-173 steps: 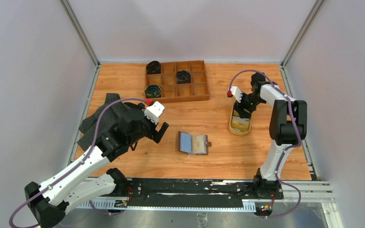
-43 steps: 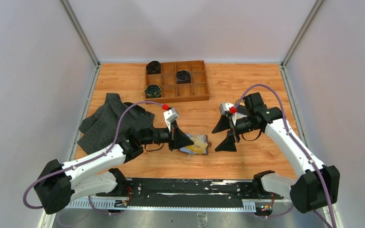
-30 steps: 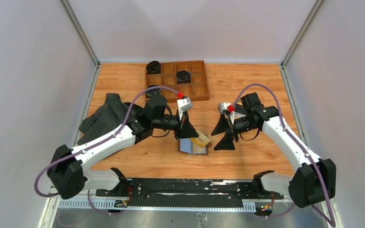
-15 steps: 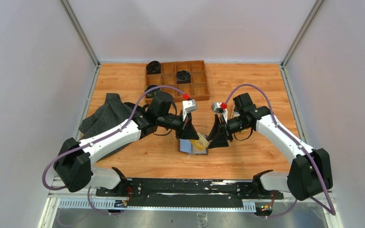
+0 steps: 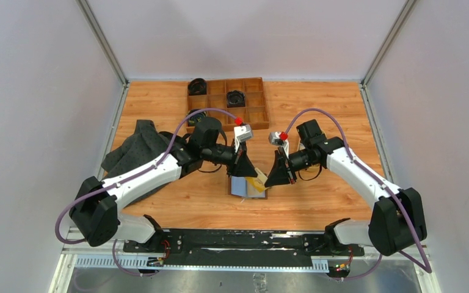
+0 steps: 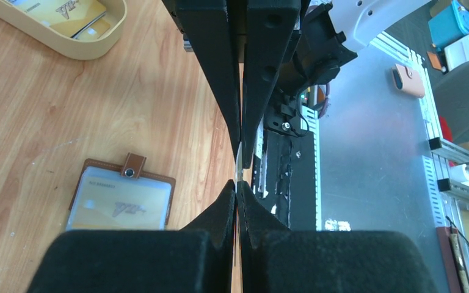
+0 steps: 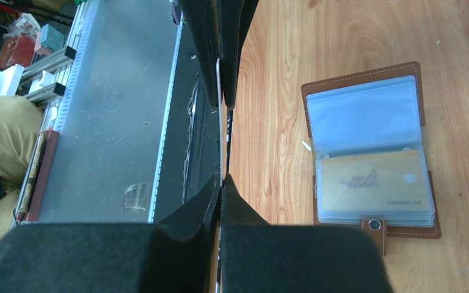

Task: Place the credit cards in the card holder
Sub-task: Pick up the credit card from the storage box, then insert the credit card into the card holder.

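A yellow-gold credit card (image 5: pixel 258 181) hangs in the air between both grippers, high above the card holder (image 5: pixel 248 187). My left gripper (image 5: pixel 251 174) is shut on the card's left end and my right gripper (image 5: pixel 269 181) is shut on its right end. In both wrist views the card shows edge-on as a thin pale line (image 6: pixel 239 171) (image 7: pixel 221 122) running from my own shut jaws (image 6: pixel 237 187) (image 7: pixel 221 178) into the other gripper's. The brown card holder (image 7: pixel 372 152) lies open on the table, with a gold card (image 7: pixel 372 183) inside one clear sleeve.
A tan oval dish (image 6: pixel 67 27) with more cards sits beyond the holder. The wooden compartment tray (image 5: pixel 229 104) stands at the back. A dark cloth (image 5: pixel 131 152) lies at the left. The black base rail (image 5: pixel 238 241) runs along the near edge.
My right gripper has moved left to the card and closed on its free end. The left gripper has moved right and closed on the card's other end.
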You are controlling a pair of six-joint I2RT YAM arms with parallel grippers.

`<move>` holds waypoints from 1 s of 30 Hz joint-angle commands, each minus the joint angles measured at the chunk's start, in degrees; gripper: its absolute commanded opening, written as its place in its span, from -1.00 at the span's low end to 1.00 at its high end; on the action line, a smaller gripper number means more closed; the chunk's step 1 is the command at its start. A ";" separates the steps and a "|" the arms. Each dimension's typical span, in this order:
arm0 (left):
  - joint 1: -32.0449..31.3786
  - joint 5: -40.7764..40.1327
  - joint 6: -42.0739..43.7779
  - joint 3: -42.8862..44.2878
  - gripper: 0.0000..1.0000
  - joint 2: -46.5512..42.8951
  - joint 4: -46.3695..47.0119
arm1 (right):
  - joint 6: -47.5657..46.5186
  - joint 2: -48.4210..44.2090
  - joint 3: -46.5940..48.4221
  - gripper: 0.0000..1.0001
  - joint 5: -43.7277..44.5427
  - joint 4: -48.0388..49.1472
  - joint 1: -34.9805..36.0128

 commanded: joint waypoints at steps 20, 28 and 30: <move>4.74 -35.37 -20.43 -22.36 1.00 -21.65 4.22 | 28.69 6.47 -10.26 -1.00 4.86 16.98 -3.78; 4.79 -37.86 -28.99 -29.18 1.00 -20.20 9.42 | 41.32 15.84 -10.56 -1.00 3.77 24.41 -3.69; 4.79 -37.43 -29.34 -30.29 1.00 -20.73 10.76 | 41.54 17.89 -9.79 -1.00 3.73 23.92 -3.72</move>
